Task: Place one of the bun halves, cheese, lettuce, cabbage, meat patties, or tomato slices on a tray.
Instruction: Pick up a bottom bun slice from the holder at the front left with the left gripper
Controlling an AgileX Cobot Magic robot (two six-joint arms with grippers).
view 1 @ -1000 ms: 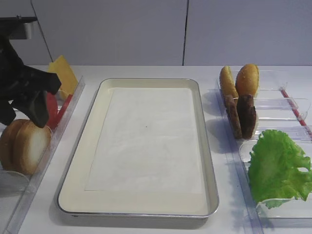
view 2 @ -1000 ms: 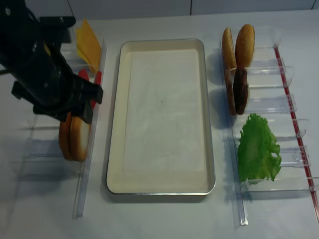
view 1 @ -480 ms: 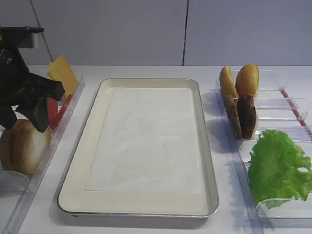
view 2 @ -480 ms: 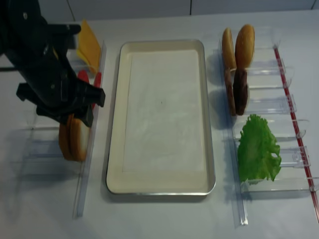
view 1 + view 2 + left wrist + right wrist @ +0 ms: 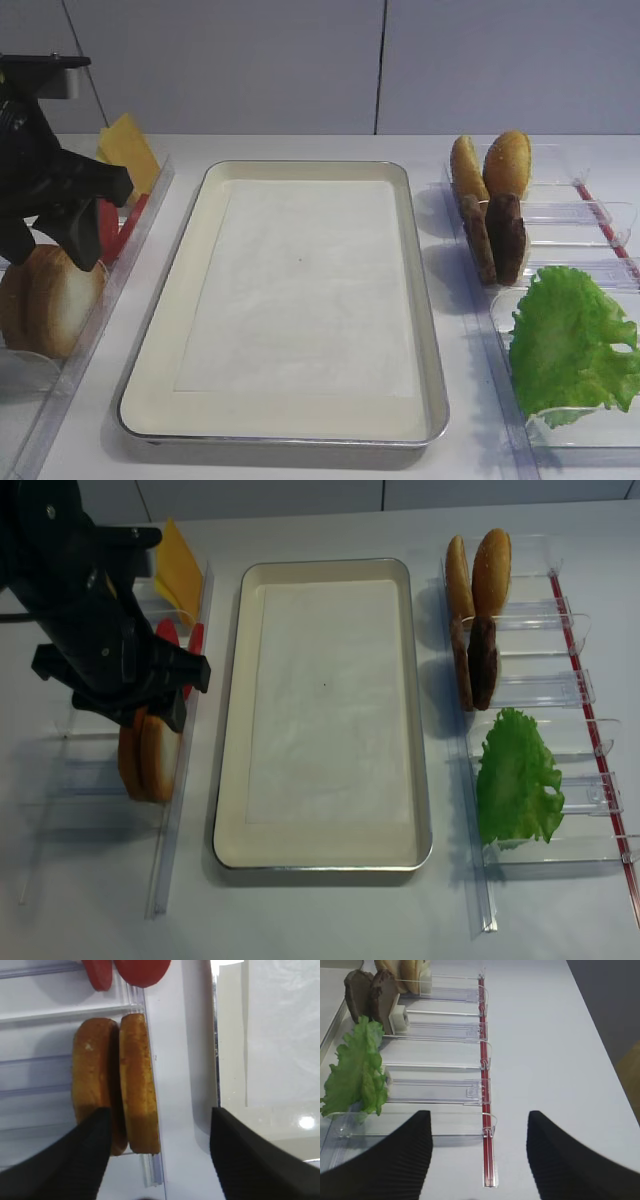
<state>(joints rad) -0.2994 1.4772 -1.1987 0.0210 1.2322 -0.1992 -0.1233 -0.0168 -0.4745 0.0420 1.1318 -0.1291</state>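
The bun half point(image 5: 139, 1085) I'm after stands on edge in the clear bin point(image 5: 60, 780) at the left of the overhead view, pressed face to face against a second bun point(image 5: 92, 1080); in the left wrist view the pair sits in the middle left of the frame, the target being the one nearer the tray. My left gripper point(image 5: 156, 1152) hangs just above them with its fingers part open and nothing between them; both fingers sit at the bottom of that view, on either side of the buns. Nothing is on the tray point(image 5: 165, 330) yet, its paper liner point(image 5: 300, 290) bare, so as I judge it the whole task is still ahead: close on the bun, lift, carry across, set down. Tomato slices point(image 5: 142, 967) sit at the top of the wrist frame, with the cheese point(image 5: 128, 150) beyond them in the upper left of the front view. The bin's wall runs between the buns and the tray rim, so I'd lift clear of it before crossing; the tray itself offers plenty of room. My right gripper point(image 5: 479, 1152) is open and empty at the lower right, near the lettuce point(image 5: 357, 1072) and below the meat patties point(image 5: 370, 995).
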